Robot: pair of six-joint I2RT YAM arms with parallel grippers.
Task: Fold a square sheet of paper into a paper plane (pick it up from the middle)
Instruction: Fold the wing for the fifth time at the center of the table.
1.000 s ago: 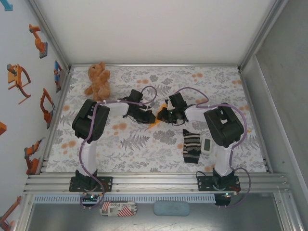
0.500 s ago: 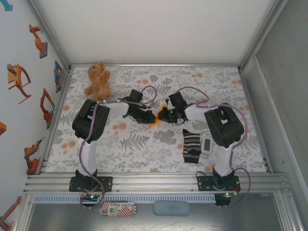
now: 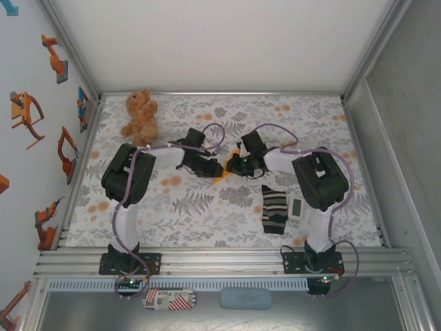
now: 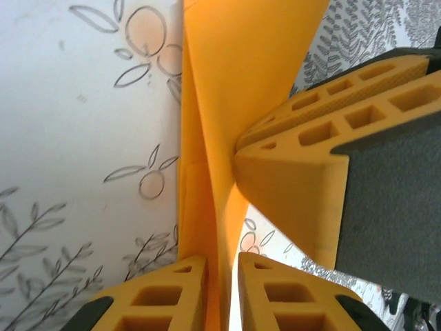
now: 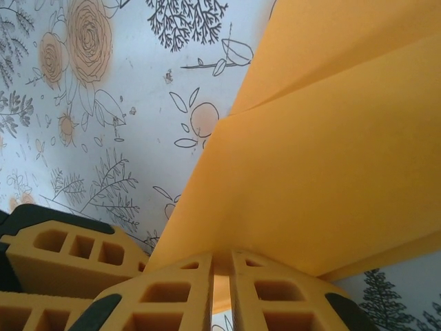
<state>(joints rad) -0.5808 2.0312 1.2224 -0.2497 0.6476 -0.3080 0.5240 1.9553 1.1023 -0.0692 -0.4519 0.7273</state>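
So, biggest thing first: the flowery table [image 3: 207, 207], with both arms reaching in from the near edge and meeting around the middle. Far left there's a teddy bear [image 3: 140, 114] sitting well out of the way.

The paper plane [image 3: 220, 178] is half-made, a creased orange-yellow shape held up off the cloth mid-table, right between the two grippers. Near right lies a striped sock [image 3: 274, 209] with a small white device [image 3: 295, 207] just beside it, neither touching anything that matters.

Down to the small stuff. The right gripper [image 3: 233, 165] is at the paper, fingers [image 5: 179, 289] slightly apart with the sheet fanning out from the slit. The left gripper [image 3: 215, 167] has the folded edge running between its fingers [image 4: 158, 296], but there's a sliver of light on one side, so I honestly can't tell if it's pinching or has let go.

What worries me: if the left side really is loose, the whole thing may not be firmly held. Thin paper like that could swing, sag or unfold along the crease, and any tug from the right arm might tear it or skew the fold.
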